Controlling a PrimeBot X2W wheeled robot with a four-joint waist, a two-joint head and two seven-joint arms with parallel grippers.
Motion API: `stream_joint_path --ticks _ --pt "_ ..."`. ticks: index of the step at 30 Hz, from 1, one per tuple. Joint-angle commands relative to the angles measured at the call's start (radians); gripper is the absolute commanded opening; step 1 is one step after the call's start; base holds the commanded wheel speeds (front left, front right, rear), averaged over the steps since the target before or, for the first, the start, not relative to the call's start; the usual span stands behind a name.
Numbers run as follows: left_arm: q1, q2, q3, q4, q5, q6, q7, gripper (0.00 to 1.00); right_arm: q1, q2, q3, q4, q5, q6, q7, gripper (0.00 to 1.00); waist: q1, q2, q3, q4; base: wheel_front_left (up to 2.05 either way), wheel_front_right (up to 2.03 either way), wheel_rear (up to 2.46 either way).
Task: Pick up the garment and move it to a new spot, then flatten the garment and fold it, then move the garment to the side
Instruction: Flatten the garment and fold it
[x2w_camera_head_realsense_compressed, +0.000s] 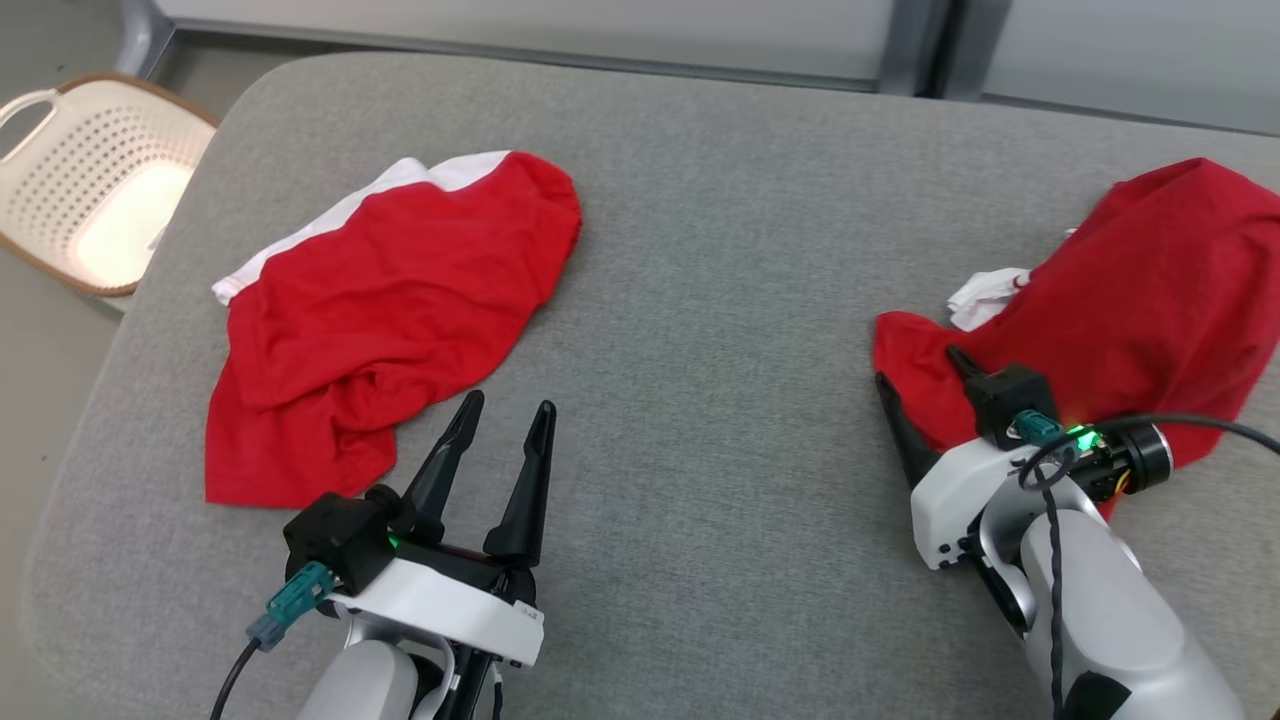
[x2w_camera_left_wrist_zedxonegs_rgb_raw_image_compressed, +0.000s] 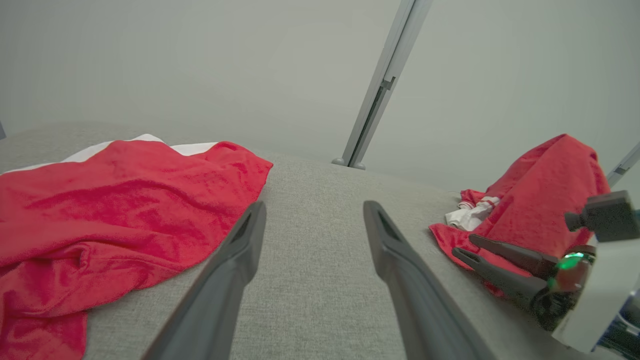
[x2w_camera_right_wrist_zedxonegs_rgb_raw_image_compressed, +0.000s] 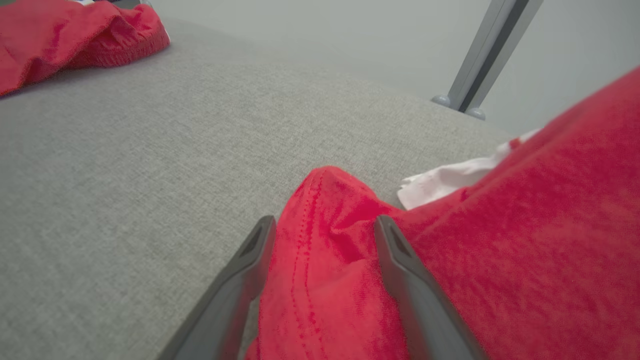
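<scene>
**Operator:** Where is the garment?

**Spotter:** You have two on the grey fabric-covered worktop (x2w_camera_head_realsense_compressed: 700, 300). The right red garment (x2w_camera_head_realsense_compressed: 1150, 290) lies crumpled at your right, with a bit of white cloth showing at its far-left edge. The left red garment (x2w_camera_head_realsense_compressed: 390, 300), which has a white band along its far edge, lies spread and wrinkled at your left, well apart from the other one.

**Operator:** And my grippers?

**Spotter:** Your right gripper (x2w_camera_head_realsense_compressed: 916, 365) is low at the nearest corner of the right red garment. Its jaws are spread, and a raised fold with a stitched hem sits between them. Nothing is pinched. I cannot tell whether the fingers touch the cloth.

**Operator:** The left one?

**Spotter:** Your left gripper (x2w_camera_head_realsense_compressed: 508, 403) is over bare worktop, just beside the near-right edge of the left red garment. Its jaws are spread wide and hold nothing.

**Operator:** Anything else nearby?

**Spotter:** A cream perforated laundry basket (x2w_camera_head_realsense_compressed: 60, 170) stands on the floor beyond the far-left corner of the worktop
</scene>
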Motion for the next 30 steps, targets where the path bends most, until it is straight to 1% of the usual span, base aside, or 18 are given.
stream_joint_path --ticks 1,4,5,6,7,15,19,21,23,25,28,30 --pt "-0.013 0.003 0.000 -0.003 -0.009 -0.001 0.000 1.00 -0.013 -0.002 -0.006 0.016 -0.006 0.000 0.006 1.00 0.0000 0.0000 0.026 0.029 0.00 0.00 0.00" --pt "-0.013 0.003 -0.002 -0.001 -0.012 -0.001 0.000 1.00 -0.029 -0.001 -0.023 0.064 -0.007 0.000 0.022 1.00 0.0000 0.0000 0.028 0.035 0.00 0.00 0.00" --pt "-0.013 0.003 -0.002 0.001 -0.012 -0.001 0.000 1.00 -0.030 0.001 -0.028 0.085 0.000 0.000 0.034 0.74 0.0000 0.0000 0.027 0.035 0.00 0.00 0.00" --pt "-0.014 0.003 -0.001 0.003 -0.013 -0.001 0.000 1.00 -0.032 0.002 -0.029 0.101 0.001 0.000 0.042 0.27 0.0000 0.0000 0.025 0.035 0.00 0.00 0.00" --pt "-0.015 0.003 0.001 0.006 -0.012 -0.001 0.000 1.00 -0.033 0.002 -0.028 0.112 -0.004 0.000 0.040 0.00 0.0000 0.0000 0.021 0.034 0.00 0.00 0.00" --pt "-0.012 0.003 0.006 0.021 0.004 -0.001 0.000 1.00 -0.050 0.032 -0.009 0.137 0.022 0.000 -0.057 0.00 0.0000 0.0000 -0.030 0.010 0.00 0.00 0.00" --pt "0.010 0.004 0.016 0.025 -0.005 -0.001 0.000 1.00 -0.066 0.048 0.074 0.114 0.107 0.000 -0.111 0.00 0.0000 0.0000 -0.074 -0.002 0.00 0.00 0.00" --pt "0.021 0.003 0.026 0.033 -0.012 0.000 0.000 1.00 -0.088 0.051 0.154 0.072 0.165 0.000 -0.130 0.00 0.0000 0.0000 -0.095 -0.008 0.00 0.00 0.00" --pt "0.021 0.004 0.050 0.043 0.001 0.024 0.000 1.00 -0.112 0.052 0.245 0.008 0.248 0.000 -0.141 0.00 0.0000 0.0000 -0.115 -0.012 0.00 0.00 0.00" --pt "0.031 0.002 0.068 0.038 -0.018 0.035 0.000 1.00 -0.162 0.051 0.318 -0.066 0.331 0.000 -0.152 0.00 0.0000 0.0000 -0.132 -0.021 0.00 0.00 0.00" --pt "0.042 0.004 0.087 0.024 -0.033 0.044 0.000 1.00 -0.249 0.050 0.372 -0.174 0.455 0.000 -0.164 0.00 0.0000 0.0000 -0.154 -0.028 0.00 0.00 0.00" --pt "0.052 0.004 0.106 0.012 -0.045 0.059 0.000 1.00 -0.322 0.052 0.373 -0.233 0.495 0.000 -0.170 0.00 0.0000 0.0000 -0.168 -0.030 0.00 0.00 0.00"
